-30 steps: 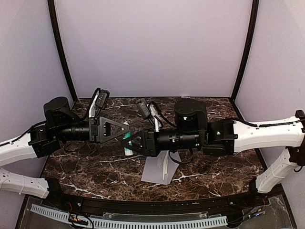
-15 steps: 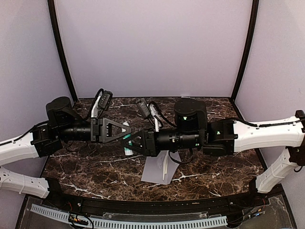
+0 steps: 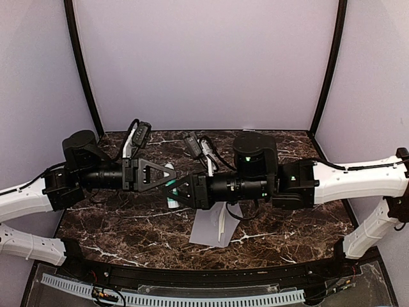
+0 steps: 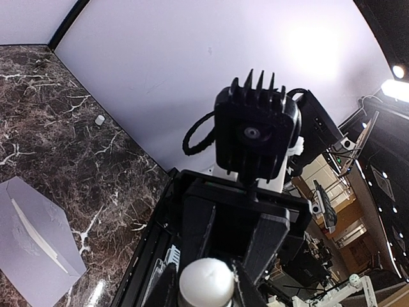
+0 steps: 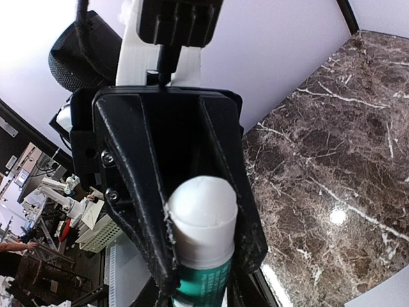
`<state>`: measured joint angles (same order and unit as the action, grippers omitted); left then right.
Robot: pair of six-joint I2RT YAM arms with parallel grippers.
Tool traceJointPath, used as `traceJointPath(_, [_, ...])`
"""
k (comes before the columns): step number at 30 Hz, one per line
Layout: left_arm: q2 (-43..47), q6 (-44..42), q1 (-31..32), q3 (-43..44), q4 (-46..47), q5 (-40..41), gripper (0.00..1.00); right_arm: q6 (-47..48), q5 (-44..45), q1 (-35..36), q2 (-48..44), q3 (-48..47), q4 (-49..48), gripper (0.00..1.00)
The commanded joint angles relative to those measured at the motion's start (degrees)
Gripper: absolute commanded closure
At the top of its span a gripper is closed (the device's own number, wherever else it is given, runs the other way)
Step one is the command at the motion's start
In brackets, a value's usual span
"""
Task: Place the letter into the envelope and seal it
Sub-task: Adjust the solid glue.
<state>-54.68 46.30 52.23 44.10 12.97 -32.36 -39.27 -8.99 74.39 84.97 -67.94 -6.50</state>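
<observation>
Above the table's middle my two grippers meet tip to tip on a glue stick [image 3: 171, 199] with a teal body and a white cap [image 5: 202, 211]. My right gripper [image 3: 175, 192] is shut on the teal body [image 5: 203, 281]. From the other side my left gripper [image 3: 170, 175] has its fingers closed against the cap [image 4: 206, 283]. The grey envelope [image 3: 208, 229] lies flat on the marble below the right arm. A narrow pale strip, the letter [image 3: 221, 224], shows along it. How far the letter sits inside I cannot tell.
The dark marble table [image 3: 128, 224] has lilac walls on three sides and a black rail along its near edge [image 3: 192, 275]. A small white object [image 4: 99, 119] sits near the back wall. Both arms reach in horizontally at mid height.
My left gripper has slid a little right toward the right gripper and its jaws have closed in on the glue stick's cap. The right arm and the envelope have stayed put.
</observation>
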Motion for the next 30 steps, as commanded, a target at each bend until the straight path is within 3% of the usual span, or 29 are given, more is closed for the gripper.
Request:
traceJointPath(1, [0.56, 2.68, -0.16, 0.22, 5.78, 0.50, 0.99, -0.54, 3.36, 0.39, -1.01, 0.91, -4.53, 0.66])
traceJointPath(2, [1.00, 3.23, -0.13, 0.30, 7.43, 1.14, 0.99, -1.39, 4.18, 0.49, -1.57, 1.82, -6.14, 0.63])
traceJointPath(5, [2.37, 3.90, -0.15, 0.34, 10.70, 5.50, 1.00, -5.47, 7.65, 1.20, -3.95, 7.01, -14.63, 0.40])
traceJointPath(10, [4.10, 5.01, -0.06, -0.22, 13.73, 13.80, 1.00, -7.36, 11.96, 3.37, -3.69, 9.17, -23.42, 0.30])
traceJointPath(17, [7.66, 8.72, 0.04, -4.13, 17.13, 22.56, 1.00, -10.19, 16.27, 4.02, -2.36, 11.30, -35.02, 0.26])
traceJointPath(22, [8.55, 10.13, 0.02, -5.68, 18.12, 24.64, 1.00, -13.22, 18.32, 3.16, -0.05, 8.01, -31.42, 0.28])
traceJointPath(30, [7.65, 10.87, 0.22, -6.34, 19.84, 24.83, 1.00, -16.12, 13.05, 1.27, 3.80, 4.09, -31.97, 0.31])
